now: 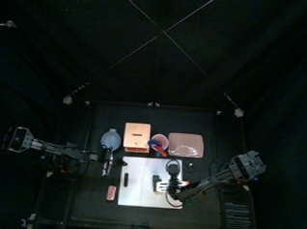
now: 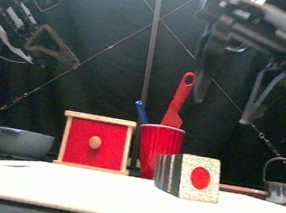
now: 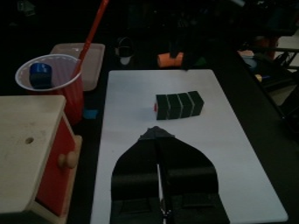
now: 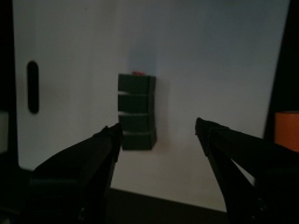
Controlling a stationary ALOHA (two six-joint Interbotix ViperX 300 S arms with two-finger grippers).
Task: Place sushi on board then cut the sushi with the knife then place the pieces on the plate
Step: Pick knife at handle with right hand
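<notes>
The sushi roll [image 2: 189, 176], dark green blocks with a white end and red centre, lies whole on the white cutting board [image 2: 79, 190]. My right gripper [image 2: 229, 89] hangs open above it; in the right wrist view the roll [image 4: 136, 109] lies ahead, between the two spread jaws and apart from both. Behind the roll stands the red cup [image 2: 160, 147], holding the red knife [image 2: 181, 94] and the blue knife [image 2: 141, 110]. My left gripper [image 3: 158, 133] is shut and holds nothing, held above the board's left end with the roll [image 3: 179, 104] ahead of it. The pink tray [image 1: 185, 143] lies behind the board.
A wooden box with a red drawer front [image 2: 96, 142] stands left of the cup, and a blue-grey bowl [image 2: 21, 141] sits further left. The metal cutter [image 2: 279, 188] is at the right. A small orange toy [image 3: 172, 59] lies past the board's far end.
</notes>
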